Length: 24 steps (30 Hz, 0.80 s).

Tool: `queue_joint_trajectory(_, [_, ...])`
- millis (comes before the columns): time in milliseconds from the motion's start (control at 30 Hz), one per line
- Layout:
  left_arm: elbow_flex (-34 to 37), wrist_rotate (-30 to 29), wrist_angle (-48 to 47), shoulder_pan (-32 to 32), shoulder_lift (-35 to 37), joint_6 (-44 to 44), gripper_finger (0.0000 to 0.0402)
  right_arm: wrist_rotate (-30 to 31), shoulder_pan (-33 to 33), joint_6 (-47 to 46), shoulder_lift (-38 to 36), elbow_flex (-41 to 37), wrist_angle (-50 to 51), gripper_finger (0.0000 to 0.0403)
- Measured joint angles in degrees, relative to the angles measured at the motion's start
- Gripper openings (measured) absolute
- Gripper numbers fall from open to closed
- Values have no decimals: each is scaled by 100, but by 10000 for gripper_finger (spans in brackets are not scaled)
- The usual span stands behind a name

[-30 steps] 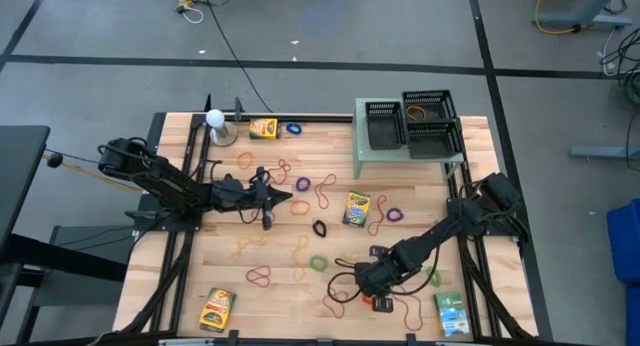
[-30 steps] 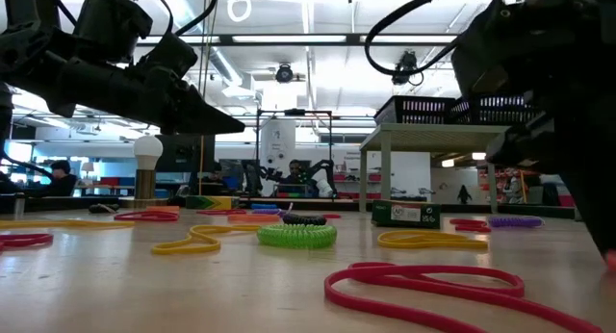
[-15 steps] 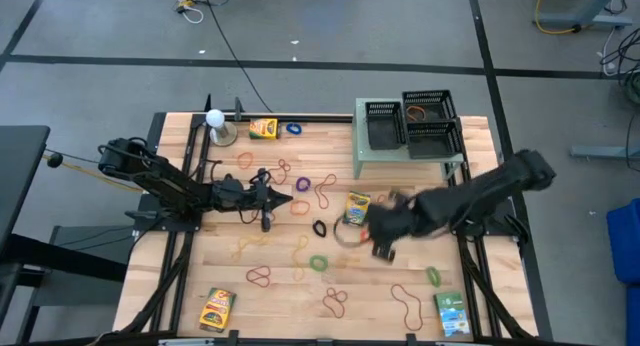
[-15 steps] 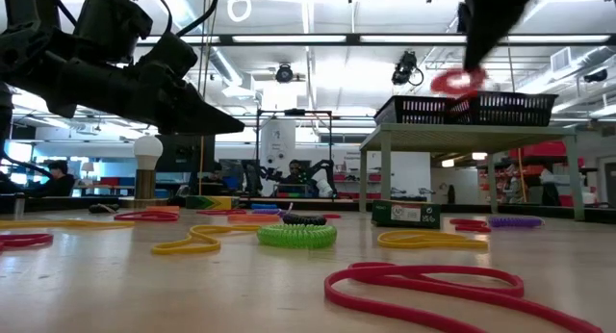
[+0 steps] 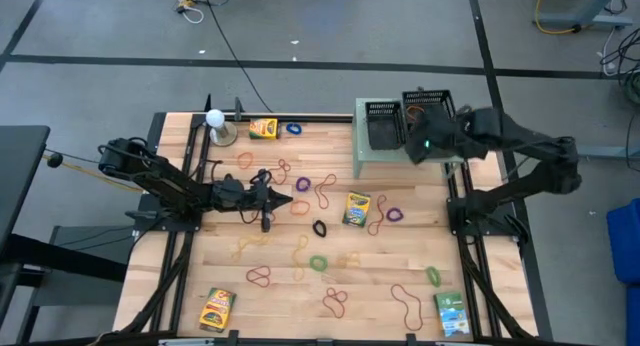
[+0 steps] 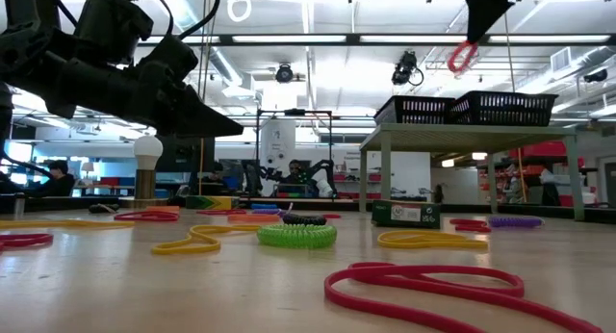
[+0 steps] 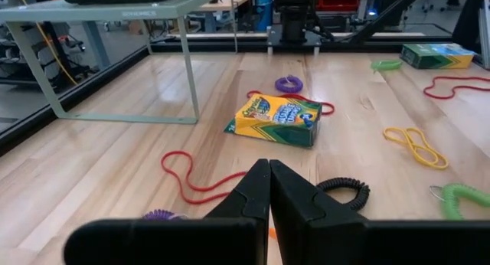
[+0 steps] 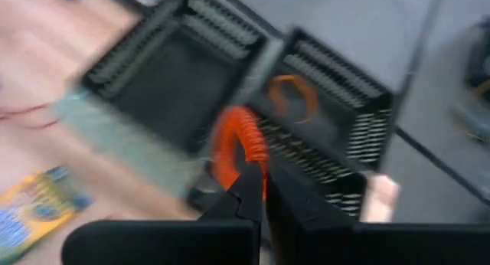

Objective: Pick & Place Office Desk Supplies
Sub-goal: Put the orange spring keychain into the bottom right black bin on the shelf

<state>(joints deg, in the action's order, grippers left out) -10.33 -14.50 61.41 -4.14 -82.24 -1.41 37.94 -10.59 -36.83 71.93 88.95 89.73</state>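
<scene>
One red coil band (image 8: pixel 243 142) is pinched in the right gripper's (image 8: pixel 256 190) fingers above the black baskets (image 5: pixel 430 116); next comes releasing it inside. Left gripper (image 7: pixel 268 190) waits, fingers pressed together, over the worktop (image 5: pixel 290 286).

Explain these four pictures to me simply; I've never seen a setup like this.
Two dark robot arms work at a wooden table. One picture looks straight down, one looks level across the tabletop, and two come from cameras on the arms' wrists. Rubber bands and crayon boxes lie scattered on the table. At the far edge, black baskets sit on a green stand. The right gripper is above the baskets, shut on a red coil band. The left gripper is shut, empty, above the table's left half.
</scene>
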Motion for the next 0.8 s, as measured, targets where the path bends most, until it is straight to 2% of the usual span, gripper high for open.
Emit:
queue_joint_trajectory(133, [0, -3, -12, 0, 0, -77, 11, -45, -918, 445, -34, -164, 28, 10])
queue_joint_trajectory(400, [0, -14, -15, 2, 0, -75, 11, -1012, -2226, 1303, 13, -825, -208, 11])
queue_joint_trajectory(567, [0, -26, -13, 0, 0, 77, 11, -1607, -2591, 1710, 12, -1229, -599, 11])
queue_joint_trajectory(700, [0, -154, 90, 0, 0, 229, 11, -1712, -2595, 1677, 12, -1372, -598, 16])
queue_joint_trajectory(800, [0, -331, 168, 2, 0, 378, 11, -1727, -2590, 1678, 12, -1368, -557, 39])
